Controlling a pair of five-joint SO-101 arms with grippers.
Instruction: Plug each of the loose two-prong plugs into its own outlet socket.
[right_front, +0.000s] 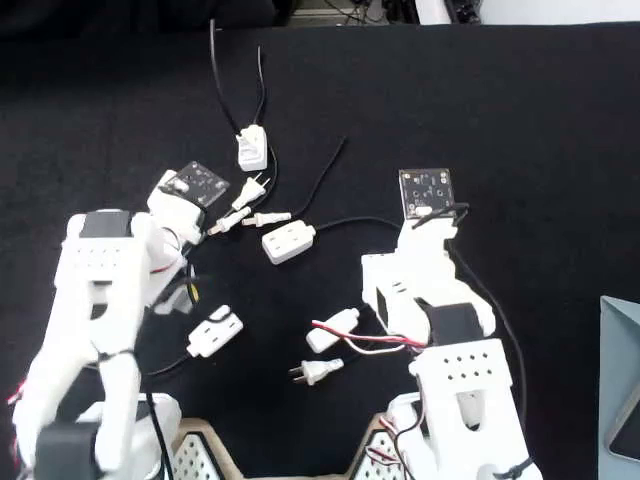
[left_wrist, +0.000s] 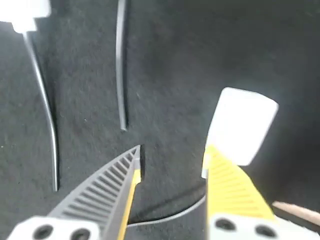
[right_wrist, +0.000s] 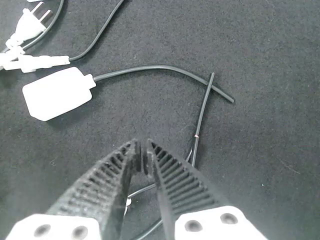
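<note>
Our left gripper stands open, with nothing between its two fingers; one finger is grey and the other yellow. Just at the tip of the yellow finger lies a white block, but we cannot tell if the two touch. Past the grey finger, two thin dark cables run over the black cloth. Our right gripper is closed on nothing; only a thin slit stays between its black fingers. It hangs over a bare part of the cloth where two cables cross.

In the high view we take the middle of the table as the centre of the clock. A white socket lies almost in the middle, at 9 o'clock from the right arm. Nothing is plugged into it. Just beside it, toward 10 o'clock, two white plugs lie loose on the cloth, near the end of the left arm. A white adapter sits further out, at 11 o'clock. A second socket lies at 8 o'clock, also with no plug in it. At 6 o'clock there is one more loose plug, apart from every socket.
</note>
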